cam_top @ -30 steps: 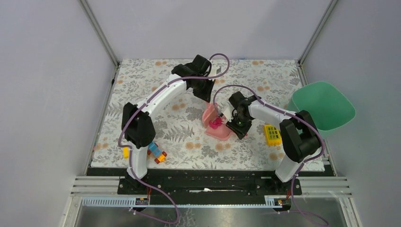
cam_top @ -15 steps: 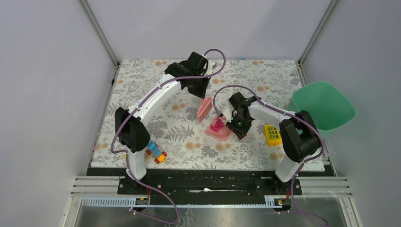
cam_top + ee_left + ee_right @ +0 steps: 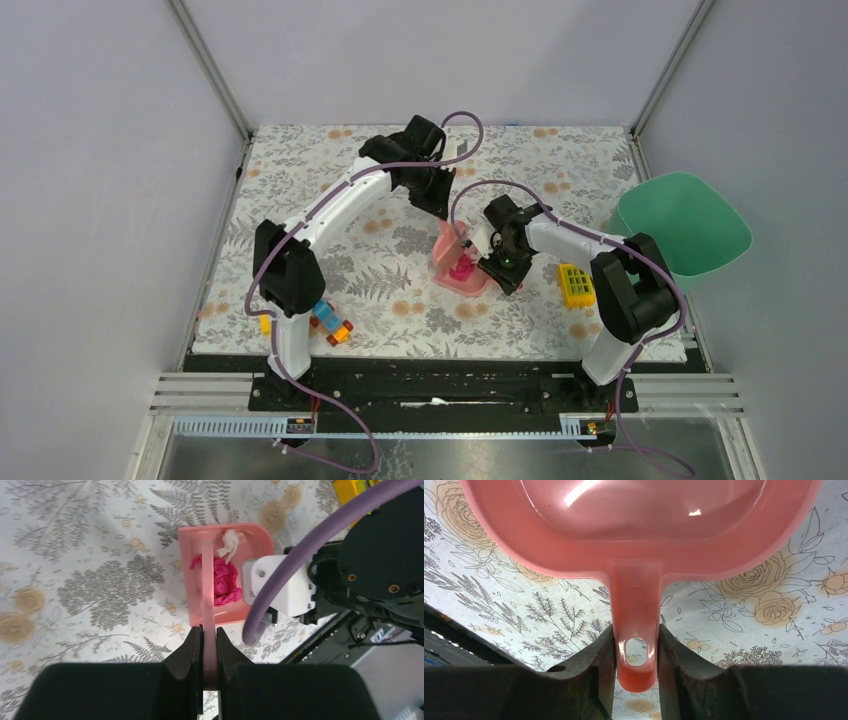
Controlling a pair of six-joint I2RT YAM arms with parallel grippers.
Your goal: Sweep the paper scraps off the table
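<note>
The pink dustpan (image 3: pixel 470 281) lies on the fern-print table (image 3: pixel 300 200) at the centre. A magenta paper scrap (image 3: pixel 226 579) and a white paper scrap (image 3: pixel 230 541) lie inside the dustpan (image 3: pixel 187 560). My left gripper (image 3: pixel 209 636) is shut on a thin pink sweeper blade (image 3: pixel 208 595), which stands edge-on over the pan's left part. In the top view the left gripper (image 3: pixel 432 196) is just behind the pan. My right gripper (image 3: pixel 636 652) is shut on the dustpan's handle (image 3: pixel 636 605), at the pan's right side (image 3: pixel 497 264). No other scraps show.
A green bin (image 3: pixel 685 228) hangs off the table's right edge. A yellow grid-topped block (image 3: pixel 575 285) lies right of the right gripper. Colourful toy bricks (image 3: pixel 331 323) lie near the left arm's base at the front left.
My left gripper swung the pink blade back and to the left, off the pan, then brought it back over the pan. The magenta scrap stays in the pan. The right arm held still.
</note>
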